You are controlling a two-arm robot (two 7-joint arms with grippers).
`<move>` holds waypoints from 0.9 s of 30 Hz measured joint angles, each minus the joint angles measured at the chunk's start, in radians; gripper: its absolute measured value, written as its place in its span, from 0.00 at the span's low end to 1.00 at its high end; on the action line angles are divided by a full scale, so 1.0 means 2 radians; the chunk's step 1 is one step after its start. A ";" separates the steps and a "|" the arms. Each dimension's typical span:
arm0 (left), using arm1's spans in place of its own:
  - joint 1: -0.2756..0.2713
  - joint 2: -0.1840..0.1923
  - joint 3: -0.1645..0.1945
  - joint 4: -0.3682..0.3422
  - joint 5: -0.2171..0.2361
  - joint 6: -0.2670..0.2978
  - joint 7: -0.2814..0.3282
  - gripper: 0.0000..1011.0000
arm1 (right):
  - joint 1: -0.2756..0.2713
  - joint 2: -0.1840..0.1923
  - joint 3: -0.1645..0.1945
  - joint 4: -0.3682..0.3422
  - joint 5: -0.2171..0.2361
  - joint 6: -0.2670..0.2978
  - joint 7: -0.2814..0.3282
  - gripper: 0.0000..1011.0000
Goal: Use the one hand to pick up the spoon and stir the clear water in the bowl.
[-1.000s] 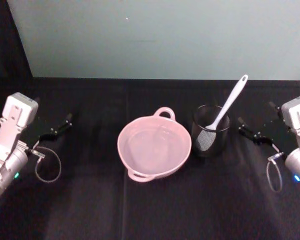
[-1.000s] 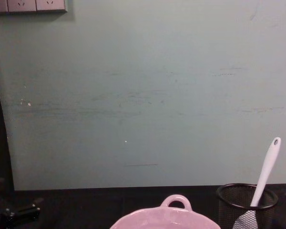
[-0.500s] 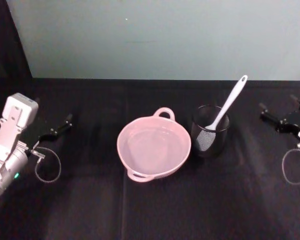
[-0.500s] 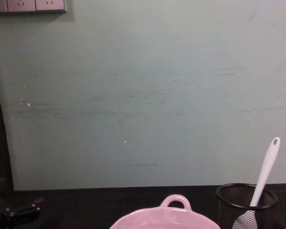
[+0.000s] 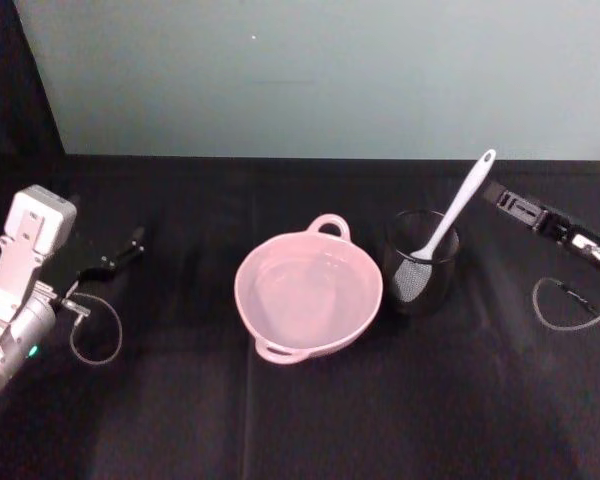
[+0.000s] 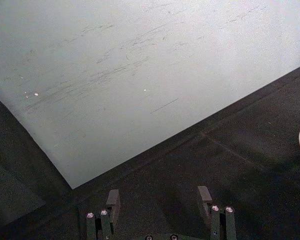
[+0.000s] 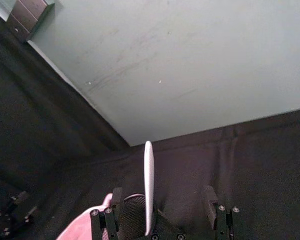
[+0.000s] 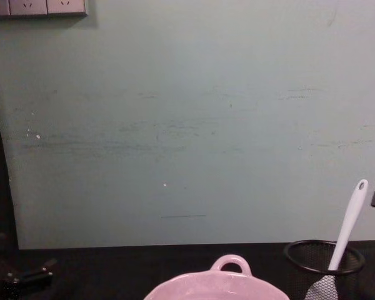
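Observation:
The white spoon (image 5: 458, 205) stands tilted in a black wire-mesh cup (image 5: 421, 262), its scoop down inside and its handle leaning up to the right. The pale pink bowl (image 5: 308, 295) holds clear water just left of the cup. My right gripper (image 5: 505, 200) hovers close to the right of the handle's top, apart from it. In the right wrist view the right gripper (image 7: 161, 194) is open, and the spoon handle (image 7: 149, 180) rises between its fingers (image 7: 115, 199), farther off. My left gripper (image 5: 120, 255) rests open at the far left, well away from the bowl.
A black cloth (image 5: 310, 420) covers the table, with a pale green wall (image 5: 310, 70) behind it. A cable loop (image 5: 570, 305) hangs from the right arm, and another loop (image 5: 95, 330) from the left. In the chest view the spoon (image 8: 350, 219) rises from the cup (image 8: 325, 259).
My right gripper has swung from the right edge up and leftward, ending close to the top of the spoon handle. The left arm, bowl, cup and spoon have stayed put.

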 joint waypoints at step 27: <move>0.000 0.000 0.000 0.000 0.000 0.000 0.000 1.00 | 0.089 -0.016 -0.079 0.082 -0.005 -0.011 0.018 0.99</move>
